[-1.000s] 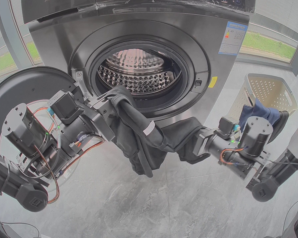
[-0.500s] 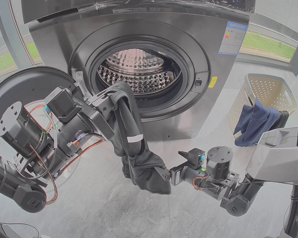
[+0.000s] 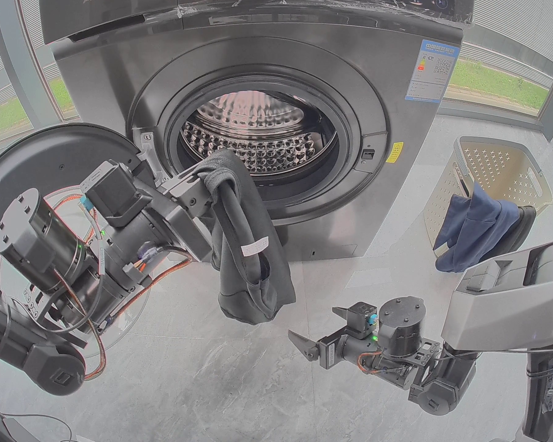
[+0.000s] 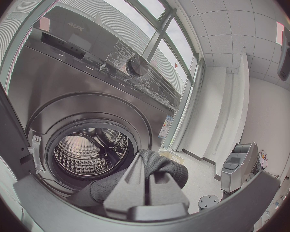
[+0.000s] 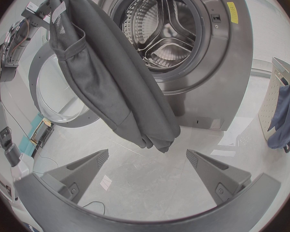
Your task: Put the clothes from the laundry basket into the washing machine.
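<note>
Nearest the camera, the right gripper (image 3: pixel 321 328) hangs low over the grey tiled floor (image 3: pixel 227 382), its jaws spread wide and holding nothing, just below and to the right of the hanging cloth. Above it and to the left, the left gripper (image 3: pixel 195 184) is clenched on the bunched top edge of a dark grey garment (image 3: pixel 252 265), which droops from the fingers in a folded bundle with a white tag showing along one seam. The garment's lower end swings free of the floor, in front of the lower rim of the machine's opening and not yet inside it. Behind the left arm, the round door (image 3: pixel 49 155) stands swung open to the left. Beyond, the washing machine (image 3: pixel 362 87) faces the robot with its steel drum (image 3: pixel 252 127) in plain view, no clothing seen inside. Farther off to the right, the beige perforated laundry basket (image 3: pixel 504 161) sits on the floor beside the machine, a blue garment (image 3: pixel 473 228) draped over its near rim.
</note>
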